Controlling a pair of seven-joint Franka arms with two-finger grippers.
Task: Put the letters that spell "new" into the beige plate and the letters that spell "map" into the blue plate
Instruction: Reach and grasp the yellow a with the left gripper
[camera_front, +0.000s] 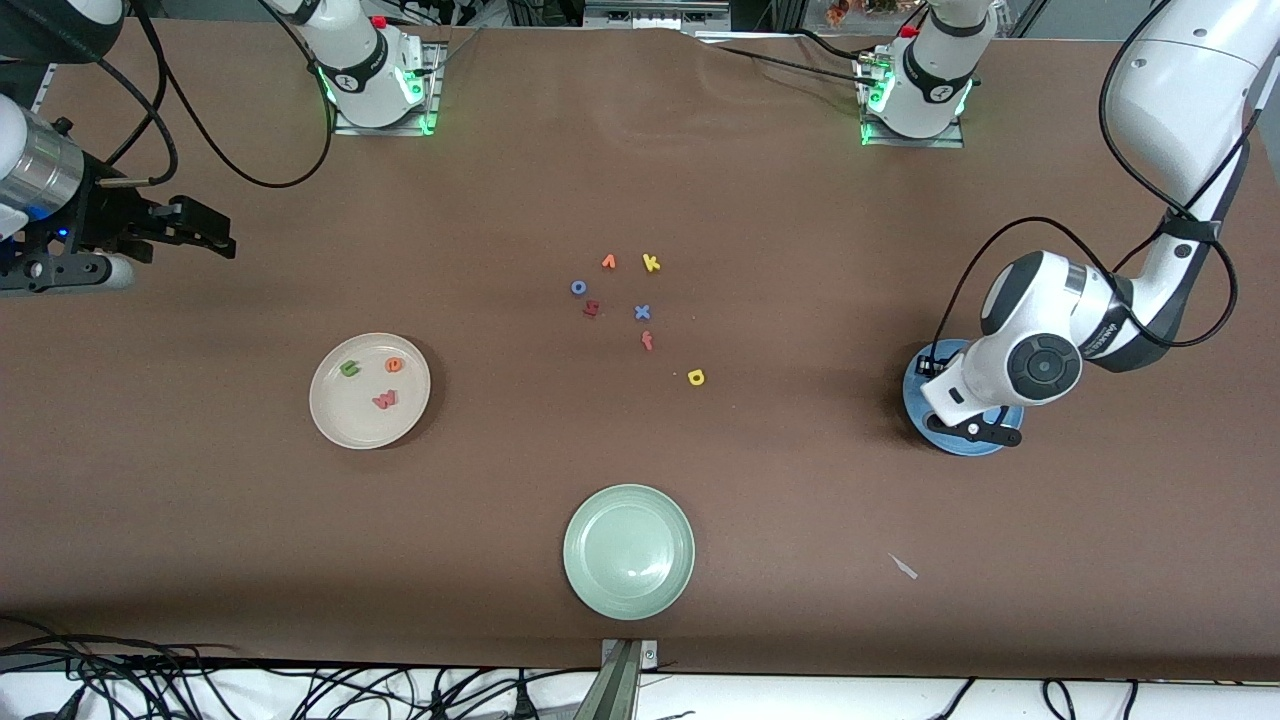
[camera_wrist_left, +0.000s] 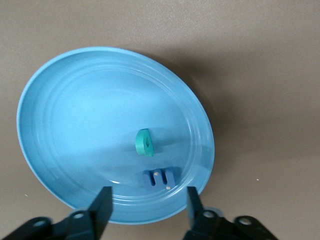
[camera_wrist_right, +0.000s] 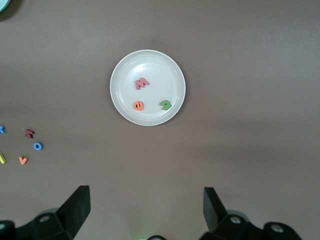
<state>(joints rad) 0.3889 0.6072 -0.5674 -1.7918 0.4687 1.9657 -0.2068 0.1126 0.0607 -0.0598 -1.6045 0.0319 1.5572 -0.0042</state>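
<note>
The blue plate (camera_front: 958, 446) lies toward the left arm's end of the table, mostly covered by my left gripper (camera_front: 975, 428). In the left wrist view the blue plate (camera_wrist_left: 85, 115) holds a teal p (camera_wrist_left: 145, 142) and a blue m (camera_wrist_left: 159, 179). My left gripper (camera_wrist_left: 148, 209) hangs open just above them, holding nothing. A yellow a (camera_front: 696, 377) lies on the bare table. The beige plate (camera_front: 340, 420) holds the green n (camera_front: 349, 369), orange e (camera_front: 393, 365) and salmon w (camera_front: 386, 400). My right gripper (camera_wrist_right: 146, 205) waits open, high over the right arm's end.
A loose cluster lies mid-table: orange v (camera_front: 608, 262), yellow y (camera_front: 651, 263), blue o (camera_front: 578, 287), a dark red letter (camera_front: 591, 308), blue x (camera_front: 642, 312) and a red f (camera_front: 647, 341). A pale green plate (camera_front: 628, 551) sits nearest the front camera. A paper scrap (camera_front: 903, 566) lies beside it.
</note>
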